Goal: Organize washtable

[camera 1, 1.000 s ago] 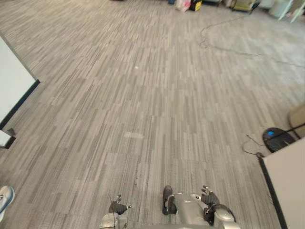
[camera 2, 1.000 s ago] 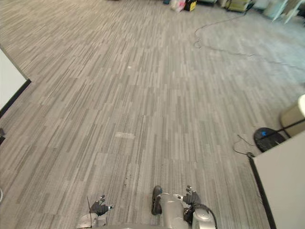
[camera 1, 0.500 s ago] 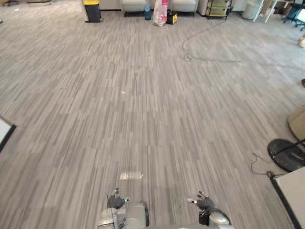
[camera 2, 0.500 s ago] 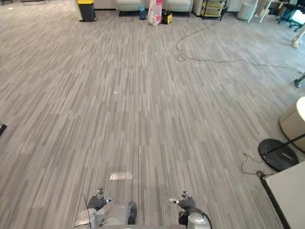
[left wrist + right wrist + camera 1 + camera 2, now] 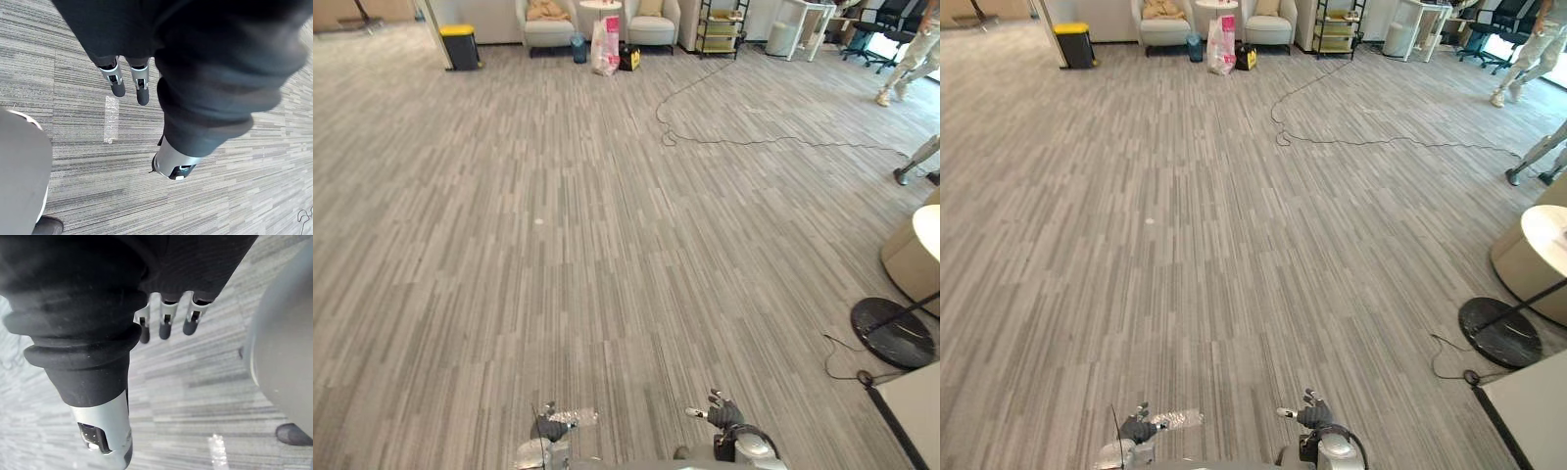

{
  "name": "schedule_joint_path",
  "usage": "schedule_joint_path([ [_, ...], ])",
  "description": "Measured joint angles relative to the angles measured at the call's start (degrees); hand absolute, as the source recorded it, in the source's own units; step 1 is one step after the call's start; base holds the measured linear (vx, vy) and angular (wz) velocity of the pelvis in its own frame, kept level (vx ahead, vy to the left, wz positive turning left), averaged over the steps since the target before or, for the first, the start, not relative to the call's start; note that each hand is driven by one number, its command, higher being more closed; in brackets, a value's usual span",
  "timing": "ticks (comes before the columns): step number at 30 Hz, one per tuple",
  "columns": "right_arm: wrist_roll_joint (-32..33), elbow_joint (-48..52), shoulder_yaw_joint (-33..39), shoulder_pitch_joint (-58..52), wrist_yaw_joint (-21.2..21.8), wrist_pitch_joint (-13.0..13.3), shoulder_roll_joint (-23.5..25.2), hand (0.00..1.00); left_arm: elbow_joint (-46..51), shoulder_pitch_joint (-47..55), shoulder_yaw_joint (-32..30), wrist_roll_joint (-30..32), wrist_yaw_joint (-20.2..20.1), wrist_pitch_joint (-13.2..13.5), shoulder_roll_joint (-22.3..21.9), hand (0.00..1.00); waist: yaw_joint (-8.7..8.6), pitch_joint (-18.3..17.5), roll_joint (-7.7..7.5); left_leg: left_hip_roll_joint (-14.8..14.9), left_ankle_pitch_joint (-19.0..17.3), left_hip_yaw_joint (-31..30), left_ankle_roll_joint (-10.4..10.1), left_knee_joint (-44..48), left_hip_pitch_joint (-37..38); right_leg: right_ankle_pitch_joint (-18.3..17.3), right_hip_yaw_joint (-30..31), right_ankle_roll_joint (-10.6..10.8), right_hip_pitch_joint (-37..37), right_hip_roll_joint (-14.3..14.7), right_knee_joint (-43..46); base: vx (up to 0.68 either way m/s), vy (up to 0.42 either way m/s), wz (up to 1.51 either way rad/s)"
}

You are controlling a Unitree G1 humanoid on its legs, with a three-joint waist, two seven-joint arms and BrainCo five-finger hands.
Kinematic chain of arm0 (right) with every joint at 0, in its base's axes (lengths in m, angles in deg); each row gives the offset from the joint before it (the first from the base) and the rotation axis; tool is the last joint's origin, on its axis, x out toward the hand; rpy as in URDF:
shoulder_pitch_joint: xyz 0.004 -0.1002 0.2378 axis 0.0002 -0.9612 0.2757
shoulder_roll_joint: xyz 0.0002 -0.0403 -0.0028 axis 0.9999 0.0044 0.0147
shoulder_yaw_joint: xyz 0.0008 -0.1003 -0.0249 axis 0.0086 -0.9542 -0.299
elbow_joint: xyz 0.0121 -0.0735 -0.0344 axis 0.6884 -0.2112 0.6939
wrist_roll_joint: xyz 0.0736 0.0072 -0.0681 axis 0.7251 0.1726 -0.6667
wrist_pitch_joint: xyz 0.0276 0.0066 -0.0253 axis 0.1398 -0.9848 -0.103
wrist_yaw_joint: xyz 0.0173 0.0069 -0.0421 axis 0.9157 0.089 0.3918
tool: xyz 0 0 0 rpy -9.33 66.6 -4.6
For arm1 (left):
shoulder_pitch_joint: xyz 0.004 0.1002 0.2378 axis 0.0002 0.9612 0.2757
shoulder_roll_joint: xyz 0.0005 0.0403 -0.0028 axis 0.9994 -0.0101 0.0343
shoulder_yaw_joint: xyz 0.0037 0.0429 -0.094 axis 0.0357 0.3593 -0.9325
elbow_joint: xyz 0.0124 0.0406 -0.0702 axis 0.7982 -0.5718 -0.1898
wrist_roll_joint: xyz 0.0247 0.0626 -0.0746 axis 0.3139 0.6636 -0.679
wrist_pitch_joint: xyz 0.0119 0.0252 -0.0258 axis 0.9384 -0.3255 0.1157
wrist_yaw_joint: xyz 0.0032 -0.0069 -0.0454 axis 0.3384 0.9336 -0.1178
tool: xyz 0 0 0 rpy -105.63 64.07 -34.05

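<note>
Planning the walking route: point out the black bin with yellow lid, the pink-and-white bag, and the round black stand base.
Yellow-lidded black bin (image 5: 462, 54): left eye view, black body.
Pink-and-white bag (image 5: 605, 49): left eye view, front middle.
Round black stand base (image 5: 896, 343): left eye view, disc top.

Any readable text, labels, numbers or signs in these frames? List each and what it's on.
No text can be read anywhere.
Pink-and-white bag, far end: has print, too small to read.
Yellow-lidded bin: no legible label.
Shiny strip on the floor: no marks visible.
</note>
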Motion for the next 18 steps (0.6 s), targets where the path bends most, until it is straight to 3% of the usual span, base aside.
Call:
schedule_joint_path([
  [5,0.2,-0.3,1.0,0.0,-0.1,0.0,0.1,0.00,0.4,0.1,-0.2,0.0,-0.9,-0.1,0.3,0.00,-0.32,0.2,-0.06,4.2,-3.2,0.1,-3.5,6.2,-2.2,-0.9,-0.4,-0.7,2.5,3.5,-3.0,0.10,-0.121,-0.01],
  [7,0.4,-0.2,1.0,-0.1,-0.1,-0.1,0.0,0.00,1.6,0.2,-0.6,0.1,-0.9,-0.1,1.1,0.00,-0.39,0.8,-1.24,6.0,-4.3,0.4,-4.1,17.4,-7.4,-1.8,-0.3,-1.8,3.4,3.6,-3.1,0.08,-0.069,-0.03],
  [8,0.5,-0.3,1.0,-0.1,-0.2,-0.2,-0.3,0.00,1.8,0.2,-0.6,0.1,-0.9,-0.1,1.1,0.00,-0.29,0.7,-0.76,6.7,-5.1,0.6,-4.1,19.6,-8.8,-1.6,-0.3,-1.5,4.2,3.7,-3.1,0.08,-0.008,-0.06],
  [11,0.5,-1.1,1.1,0.1,-0.2,-0.3,-1.2,0.00,1.1,0.2,1.3,0.1,-0.8,-0.1,1.2,0.00,-0.41,-0.1,0.30,5.6,-3.8,0.9,-2.7,9.6,-6.8,-1.7,0.8,-0.6,4.7,3.8,-3.1,0.11,0.082,-0.16],
  [15,0.5,-2.2,1.2,0.0,-0.2,-0.2,-1.0,0.00,0.2,0.2,1.7,0.0,-0.7,-0.1,1.9,0.00,-0.59,-1.0,-0.78,2.9,-1.4,0.9,-1.6,3.6,-3.9,-0.6,0.5,0.6,6.3,2.2,-6.9,0.10,0.093,0.04],
  [18,0.5,-3.1,1.4,0.0,-0.2,-0.2,-1.2,0.00,-0.7,0.0,1.9,-0.1,-0.7,0.0,1.7,0.00,-0.63,-1.2,-0.42,1.1,-0.3,0.4,-1.1,0.0,-1.2,-0.1,0.0,1.2,9.4,1.7,-9.6,0.06,0.073,0.12],
])
